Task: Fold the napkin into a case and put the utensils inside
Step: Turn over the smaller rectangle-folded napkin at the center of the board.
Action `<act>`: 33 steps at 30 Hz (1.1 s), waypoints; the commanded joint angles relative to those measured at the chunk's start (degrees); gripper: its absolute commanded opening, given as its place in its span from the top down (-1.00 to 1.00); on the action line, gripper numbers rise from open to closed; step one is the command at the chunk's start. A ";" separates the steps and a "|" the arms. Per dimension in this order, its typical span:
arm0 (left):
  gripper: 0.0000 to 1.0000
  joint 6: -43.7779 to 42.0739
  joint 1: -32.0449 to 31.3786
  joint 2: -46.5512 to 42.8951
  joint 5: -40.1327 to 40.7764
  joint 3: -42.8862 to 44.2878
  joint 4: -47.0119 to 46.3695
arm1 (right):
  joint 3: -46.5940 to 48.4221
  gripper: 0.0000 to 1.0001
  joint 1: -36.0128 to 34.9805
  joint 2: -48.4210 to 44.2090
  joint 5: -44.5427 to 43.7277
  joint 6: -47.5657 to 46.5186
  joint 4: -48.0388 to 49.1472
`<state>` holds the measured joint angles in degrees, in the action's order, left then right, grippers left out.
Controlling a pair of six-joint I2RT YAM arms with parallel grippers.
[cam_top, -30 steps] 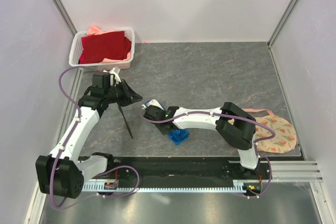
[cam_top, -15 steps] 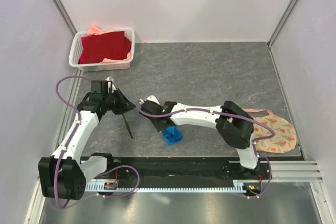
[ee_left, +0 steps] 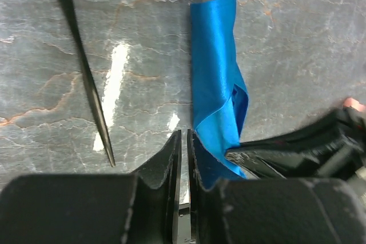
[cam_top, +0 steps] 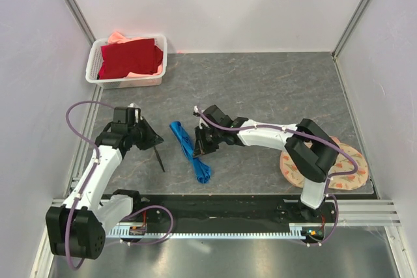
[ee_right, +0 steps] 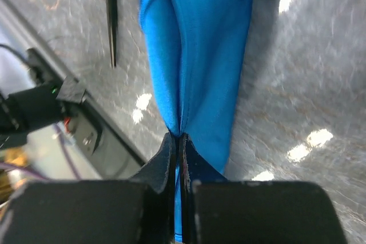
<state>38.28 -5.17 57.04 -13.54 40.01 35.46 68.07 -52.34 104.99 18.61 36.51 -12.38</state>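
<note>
We show the bright royal-blue, slightly shiny cloth napkin [cam_top: 187,148] lying as a long twisted strip on the grey marbled worktop [cam_top: 273,89], near a thin black stick-like utensil [cam_top: 158,157]. The right pincer [ee_right: 177,139] is clamped on the strip. The left pincer [ee_left: 184,139] stands just beside the cloth, its jaws nearly together; we cannot tell whether they are fully closed.

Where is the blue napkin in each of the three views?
Top external: the napkin is a narrow diagonal strip left of the table's centre, between the arms.
Left wrist: the napkin is right of centre, running from near the top downward.
Right wrist: the napkin fills the upper middle, pinched in the right tool.
Shared landmark: the black utensil lies left of the napkin in every view.
</note>
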 commanded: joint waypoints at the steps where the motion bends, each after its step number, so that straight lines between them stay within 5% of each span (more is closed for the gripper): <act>1: 0.71 -0.67 -1.85 0.18 -2.10 0.42 -1.62 | -5.31 1.00 2.76 -0.75 14.07 4.88 15.69; 8: 0.70 2.84 -9.59 5.97 -2.27 1.47 -6.71 | -13.48 1.00 8.65 -2.51 22.25 6.99 24.68; 18: 0.70 6.01 -17.42 23.46 -2.98 11.05 -13.31 | -18.59 0.86 18.05 -1.54 29.64 -0.89 22.51; 22: 0.70 6.10 -18.73 28.91 -4.04 15.00 -14.19 | -18.07 0.34 21.83 -1.02 28.85 -6.70 16.87; 27: 0.70 6.37 -19.09 35.85 -6.49 20.45 -14.90 | -12.45 -0.09 22.81 -3.29 16.83 -17.69 -0.05; 33: 0.70 6.19 -19.00 40.08 -5.97 24.67 -14.55 | -10.42 -0.11 19.40 -11.90 2.25 -21.22 -10.80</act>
<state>43.09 -24.12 95.09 -18.52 60.77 22.20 55.33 -29.95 100.12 32.82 21.10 -13.15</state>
